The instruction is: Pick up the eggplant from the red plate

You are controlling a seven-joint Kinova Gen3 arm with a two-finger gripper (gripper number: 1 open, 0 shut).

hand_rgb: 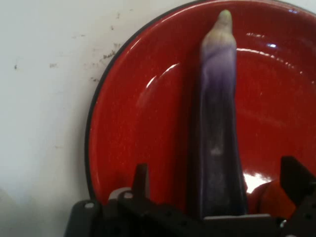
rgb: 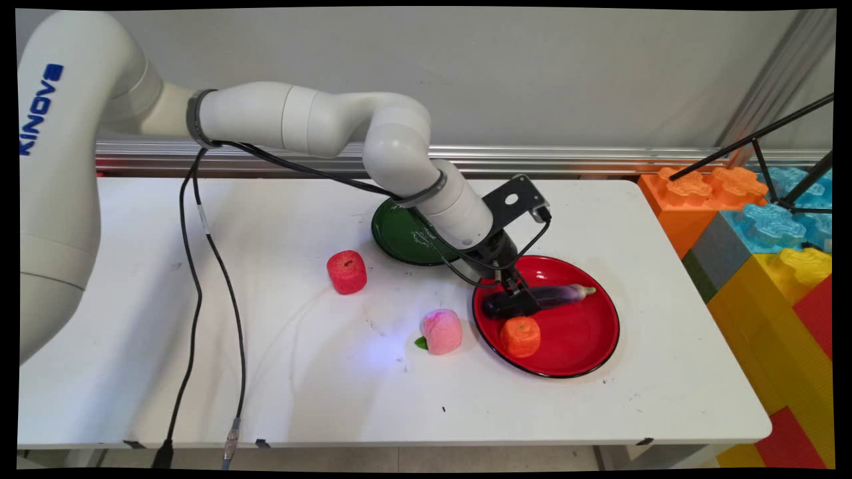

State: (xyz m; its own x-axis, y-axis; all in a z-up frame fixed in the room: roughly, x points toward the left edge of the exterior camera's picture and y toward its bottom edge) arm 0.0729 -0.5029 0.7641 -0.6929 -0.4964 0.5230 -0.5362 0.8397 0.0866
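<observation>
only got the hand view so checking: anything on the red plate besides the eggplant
Observer: yes, an orange sits on the red plate, on the near side of the eggplant.
Operator: anything on the table close to the plate
Observer: a peach lies just left of the plate's rim.
Operator: any other plate
Observer: a green plate lies behind, partly hidden by the arm.

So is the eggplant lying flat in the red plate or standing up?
Lying flat. The eggplant rests lengthwise inside the red plate, its dark end between the fingers of the claw.
</observation>
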